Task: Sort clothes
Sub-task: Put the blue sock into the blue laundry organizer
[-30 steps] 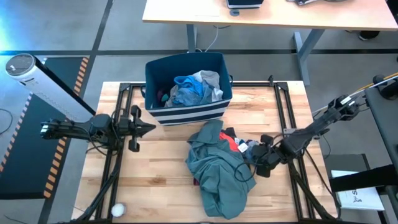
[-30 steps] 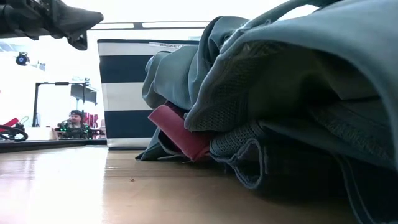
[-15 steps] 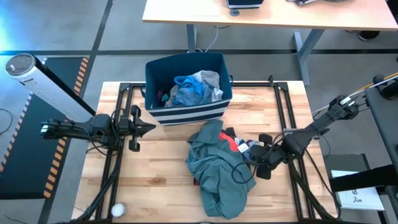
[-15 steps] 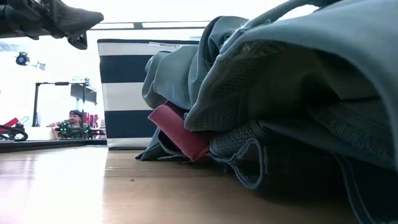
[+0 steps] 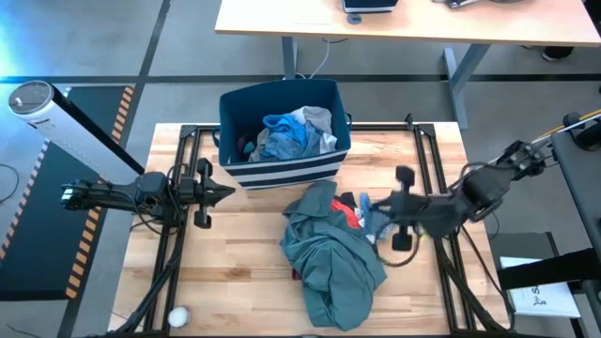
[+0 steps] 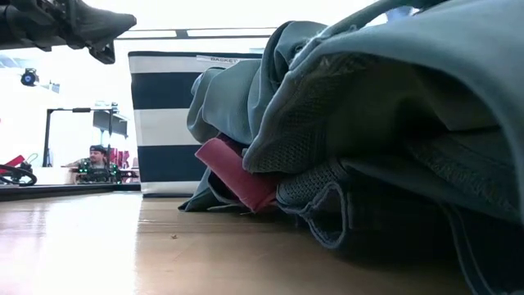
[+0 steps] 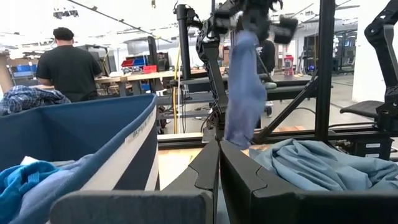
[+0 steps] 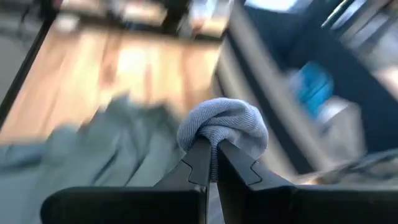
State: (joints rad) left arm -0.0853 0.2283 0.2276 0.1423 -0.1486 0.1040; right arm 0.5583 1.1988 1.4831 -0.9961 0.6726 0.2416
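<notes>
fingers of the right gripper [image 8: 211,160] pinch a small grey-blue cloth [image 8: 224,127], which hangs above the table beside the teal garment [image 5: 329,258]. left gripper [image 5: 228,194] waits with fingers together near the striped bin [image 5: 282,169], where more clothes [image 5: 293,133] lie.

Both arms are dark, slender, cable-trailing; right gripper [image 8: 211,163] fingers [image 8: 198,163] are black, angular, apparently matte plastic.

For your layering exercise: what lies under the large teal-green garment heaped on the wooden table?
In the low view, a red fabric piece pokes out beneath the large teal-green garment, with dark cloth below it. Whatever lies deeper in the heap is covered.
</notes>
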